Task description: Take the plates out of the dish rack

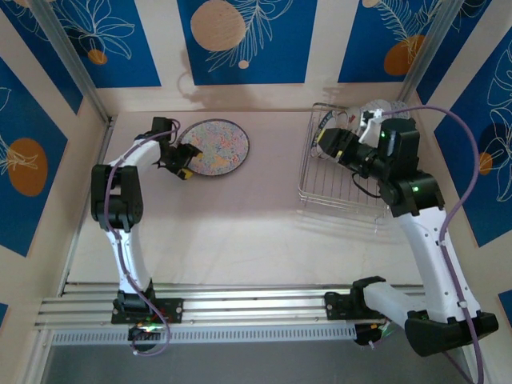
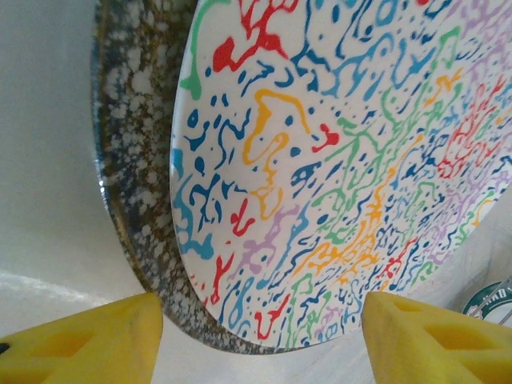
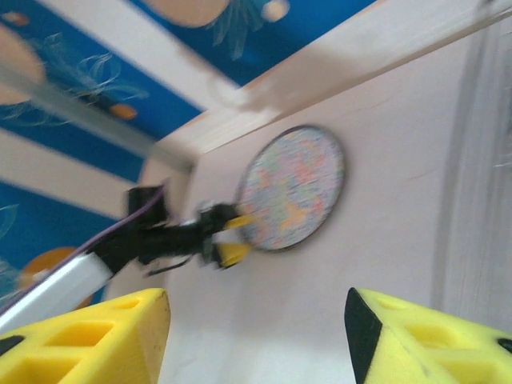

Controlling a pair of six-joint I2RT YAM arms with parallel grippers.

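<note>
We see a squiggle-patterned plate (image 1: 214, 146) lying flat, face up, on a speckled plate (image 2: 132, 120) at the far left of the surface (image 1: 240, 232); the left end effector (image 1: 182, 166) sits released at their rim; the right end effector (image 1: 326, 144), released and empty, hovers over the dish rack (image 1: 320, 196), whose long axis runs near to far, with a pale plate (image 1: 384, 108) on edge at its far end.

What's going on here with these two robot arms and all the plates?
Two robot arms are working with plates and a silver wire dish rack on the right of the table. The left gripper, jaws open, sits at the edge of a round white plate with multicoloured squiggles, which lies flat on a speckled grey plate on the table's left side. The right gripper hovers open over the rack, where pale plates stand at the far end.
</note>
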